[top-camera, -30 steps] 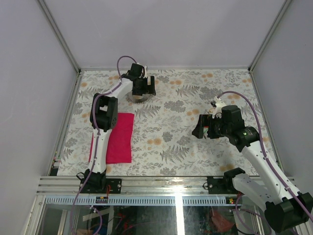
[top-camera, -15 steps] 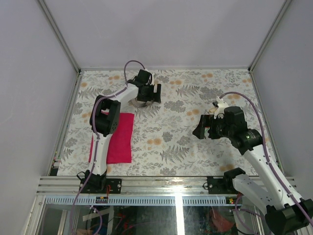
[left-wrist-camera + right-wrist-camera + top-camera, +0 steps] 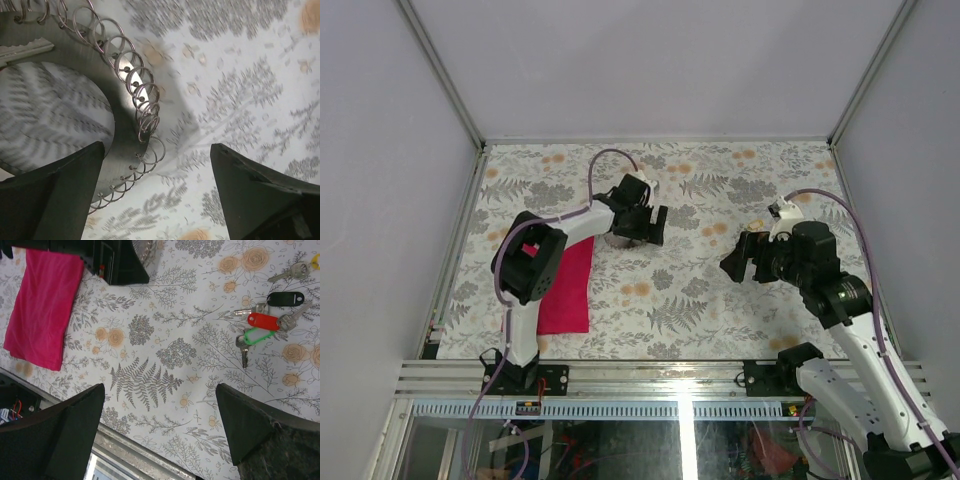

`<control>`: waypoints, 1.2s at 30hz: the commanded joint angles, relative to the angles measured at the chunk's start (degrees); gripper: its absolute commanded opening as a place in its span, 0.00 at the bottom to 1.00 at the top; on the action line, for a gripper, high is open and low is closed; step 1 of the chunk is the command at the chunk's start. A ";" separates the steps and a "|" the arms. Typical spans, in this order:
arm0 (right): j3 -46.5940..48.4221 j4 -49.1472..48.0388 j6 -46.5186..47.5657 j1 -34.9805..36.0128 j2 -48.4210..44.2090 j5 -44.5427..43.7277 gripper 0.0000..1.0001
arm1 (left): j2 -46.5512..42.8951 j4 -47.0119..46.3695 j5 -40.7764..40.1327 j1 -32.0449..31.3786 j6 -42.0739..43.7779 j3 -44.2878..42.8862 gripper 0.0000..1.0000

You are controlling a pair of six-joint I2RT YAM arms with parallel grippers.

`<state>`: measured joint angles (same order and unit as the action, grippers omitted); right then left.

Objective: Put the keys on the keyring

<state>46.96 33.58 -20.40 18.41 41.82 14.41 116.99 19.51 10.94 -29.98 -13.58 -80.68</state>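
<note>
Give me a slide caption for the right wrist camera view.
Open right tool above the floral table; red, green and black tagged keys ahead, magenta cloth to one side.

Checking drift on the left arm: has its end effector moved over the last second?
Yes. The left end effector has shifted right and toward the near edge, judged against the magenta cloth.

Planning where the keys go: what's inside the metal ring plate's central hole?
Only fern-print tablecloth shows through the ring plate; the left finger covers the hole's lower part.
</note>
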 commanded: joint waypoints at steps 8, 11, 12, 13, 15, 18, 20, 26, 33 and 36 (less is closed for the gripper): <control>2.05 -2.21 -2.49 -0.22 -2.02 -5.62 0.99 | -11.21 -8.75 -2.26 -9.75 -4.81 18.21 0.87; 1.44 -3.06 -3.42 -0.26 -2.20 -7.14 0.99 | -14.50 -10.35 -2.92 -12.85 -6.64 22.49 0.87; 1.27 -3.31 -3.73 -0.27 -2.19 -7.49 0.99 | -15.45 -10.61 -3.31 -13.94 -7.36 23.54 0.86; 1.09 -3.62 -4.11 -0.23 -2.24 -7.74 0.99 | -16.34 -10.81 -3.79 -15.35 -7.92 24.65 0.86; 0.63 -4.36 -4.85 -0.22 -2.10 -8.19 0.99 | -18.10 -11.45 -4.63 -18.46 -9.22 26.76 0.86; -0.50 -5.27 -5.89 -0.22 -1.94 -8.69 0.99 | -20.74 -12.21 -6.29 -22.67 -11.01 29.91 0.86; -1.67 -6.52 -6.22 -0.24 -1.93 -8.08 0.99 | -22.41 -12.54 -7.53 -25.71 -11.85 31.56 0.86; -4.81 -8.50 -6.87 -0.22 -0.42 -5.62 0.99 | -31.56 -11.90 -12.07 -28.80 -12.49 33.68 0.87; -6.74 -10.69 -7.80 -0.22 1.94 -4.58 0.99 | -40.89 -8.17 -20.06 -28.55 -9.92 30.94 0.88; -6.64 -10.98 -7.59 -0.29 4.17 -3.19 0.99 | -42.89 -6.57 -22.12 -27.49 -10.41 31.20 0.88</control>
<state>40.14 26.26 -27.51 18.41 43.81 8.78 76.42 10.81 -4.97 -58.72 -24.38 -48.51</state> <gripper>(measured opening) 0.992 0.882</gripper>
